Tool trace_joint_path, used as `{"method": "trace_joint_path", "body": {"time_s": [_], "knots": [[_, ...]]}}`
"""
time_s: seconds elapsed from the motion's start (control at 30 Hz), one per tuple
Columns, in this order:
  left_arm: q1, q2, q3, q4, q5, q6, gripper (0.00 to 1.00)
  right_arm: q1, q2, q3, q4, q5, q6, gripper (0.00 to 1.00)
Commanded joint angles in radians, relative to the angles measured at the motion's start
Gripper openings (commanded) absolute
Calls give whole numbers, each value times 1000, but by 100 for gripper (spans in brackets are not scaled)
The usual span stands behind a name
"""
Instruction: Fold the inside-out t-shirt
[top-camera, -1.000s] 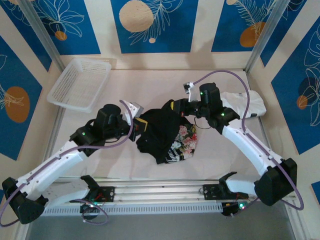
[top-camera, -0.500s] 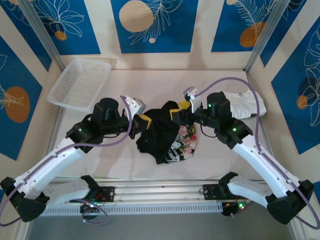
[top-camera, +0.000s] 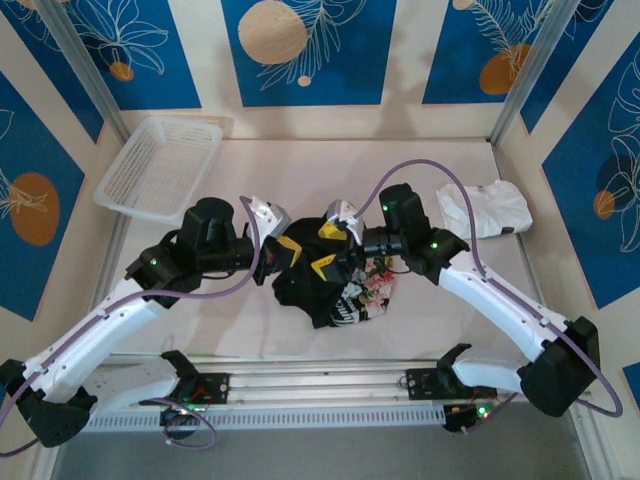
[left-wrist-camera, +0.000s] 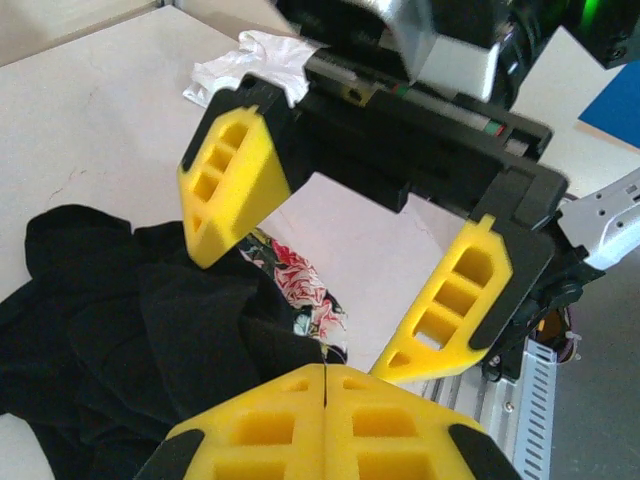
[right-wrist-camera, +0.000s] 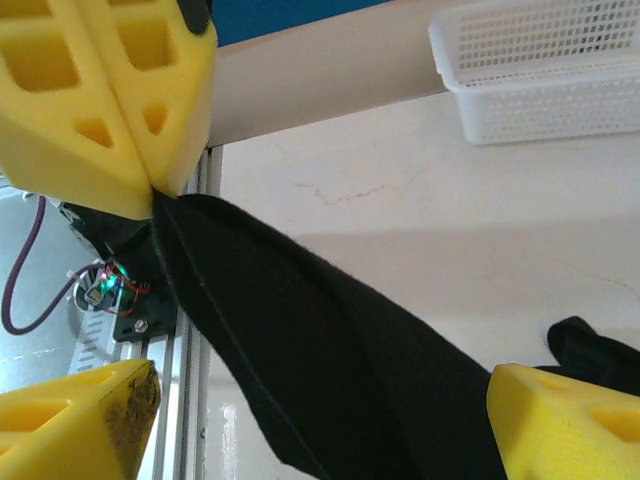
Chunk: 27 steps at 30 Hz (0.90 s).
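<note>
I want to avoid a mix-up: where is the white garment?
In the top view, the white garment lies far right on the table, apart from the black t-shirt.

Inside-out t-shirt (top-camera: 310, 295): soft matt black cloth | right end effector (top-camera: 325, 248): matt yellow moulded plastic | basket (top-camera: 160, 165): white perforated plastic | tabletop (top-camera: 300, 170): smooth, matt

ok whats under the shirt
The pale table shows around the bunched t-shirt, so the shirt lies on that. The cloth covers anything else that might be beneath it. Its floral print peeks out at the right edge.
</note>
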<state>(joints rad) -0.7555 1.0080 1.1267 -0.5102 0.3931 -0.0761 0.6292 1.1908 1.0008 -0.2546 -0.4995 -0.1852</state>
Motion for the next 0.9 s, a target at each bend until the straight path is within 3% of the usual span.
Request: {"method": "trace_joint_path", "body": {"time_s": [0.0,0.13,0.37,0.5,0.63,0.87], "knots": [[1,-18,35,-4,33,15,0,10,35,9,4,-10,-48,86],[1,-22,33,-5,30,15,0,8,79,28,15,-3,-59,78],[2,-28,24,-2,-35,9,0,13,125,52,41,-92,-24,24],[1,-34,11,8,-199,-40,0,19,129,31,129,-64,88,4],[1,-36,-21,40,-361,-105,0,28,133,13,214,-3,232,0],[2,-67,-85,124,-403,-157,10,56,143,37,235,110,430,0]]}}
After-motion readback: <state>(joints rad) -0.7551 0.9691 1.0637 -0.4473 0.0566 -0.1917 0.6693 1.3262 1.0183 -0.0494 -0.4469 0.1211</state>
